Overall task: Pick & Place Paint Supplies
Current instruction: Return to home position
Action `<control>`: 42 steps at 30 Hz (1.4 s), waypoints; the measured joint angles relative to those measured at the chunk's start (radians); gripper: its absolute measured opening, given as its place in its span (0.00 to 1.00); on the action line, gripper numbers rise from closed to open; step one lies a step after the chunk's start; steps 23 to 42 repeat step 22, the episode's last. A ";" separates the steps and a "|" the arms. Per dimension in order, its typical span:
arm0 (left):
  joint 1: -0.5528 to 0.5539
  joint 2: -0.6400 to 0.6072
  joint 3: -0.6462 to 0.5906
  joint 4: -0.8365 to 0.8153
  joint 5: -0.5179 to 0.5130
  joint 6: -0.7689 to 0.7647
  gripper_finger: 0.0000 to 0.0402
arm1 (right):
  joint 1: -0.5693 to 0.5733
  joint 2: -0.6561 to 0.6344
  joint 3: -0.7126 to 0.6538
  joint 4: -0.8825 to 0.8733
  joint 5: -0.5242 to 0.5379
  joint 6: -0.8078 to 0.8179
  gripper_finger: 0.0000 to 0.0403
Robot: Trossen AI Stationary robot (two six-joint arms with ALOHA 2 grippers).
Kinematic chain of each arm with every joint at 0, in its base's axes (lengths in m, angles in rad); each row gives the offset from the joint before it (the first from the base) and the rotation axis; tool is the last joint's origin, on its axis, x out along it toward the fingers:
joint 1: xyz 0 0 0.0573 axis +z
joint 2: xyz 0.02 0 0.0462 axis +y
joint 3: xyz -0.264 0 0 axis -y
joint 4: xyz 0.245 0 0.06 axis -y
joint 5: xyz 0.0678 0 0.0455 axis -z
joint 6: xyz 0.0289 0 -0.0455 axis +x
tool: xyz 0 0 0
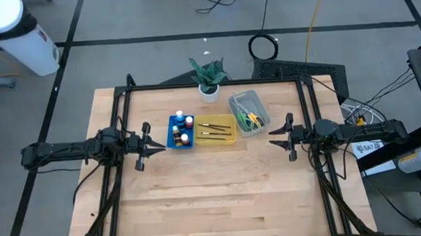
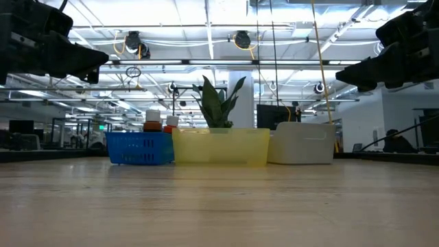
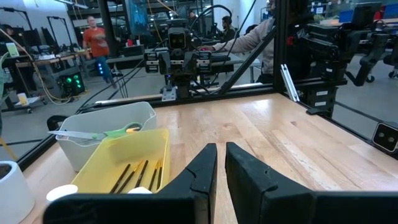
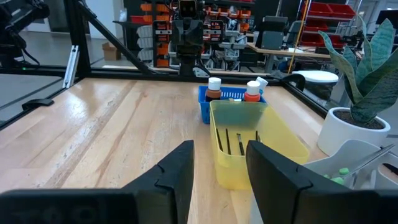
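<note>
paint bottles (image 1: pixel 181 130) in blue tray (image 1: pixel 172 143) – brushes (image 1: pixel 215 129), seemingly, alongside

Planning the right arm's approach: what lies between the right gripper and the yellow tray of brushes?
In the high view, the clear tray holding scissors lies slightly off the line between the right gripper and the yellow tray; otherwise bare tabletop.

Three trays in a row between left gripper (image 1: pixel 156 145) and right gripper (image 1: pixel 273 137), bottles (image 1: pixel 181 130) in tray (image 1: pixel 171 143) nearest left gripper, brushes (image 1: pixel 216 130) in middle tray (image 1: pixel 215 140), scissors (image 1: pixel 250 118) in tray (image 1: pixel 258 100) nearest right gripper, potted plant (image 1: pixel 208 77) behind the row
</note>
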 joint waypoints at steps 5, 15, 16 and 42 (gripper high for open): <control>0.000 0.000 0.000 0.000 0.000 -0.001 0.12 | 0.000 0.000 0.000 0.000 0.000 0.000 0.34; 0.000 0.000 0.000 0.000 0.000 -0.001 0.12 | 0.000 0.000 0.000 0.000 0.000 0.000 0.34; 0.000 0.000 0.000 0.000 0.000 -0.002 0.12 | 0.000 0.000 0.000 0.000 0.000 0.000 0.34; 0.000 0.000 0.000 0.000 0.000 -0.002 0.12 | 0.000 0.000 0.000 0.000 0.000 0.000 0.33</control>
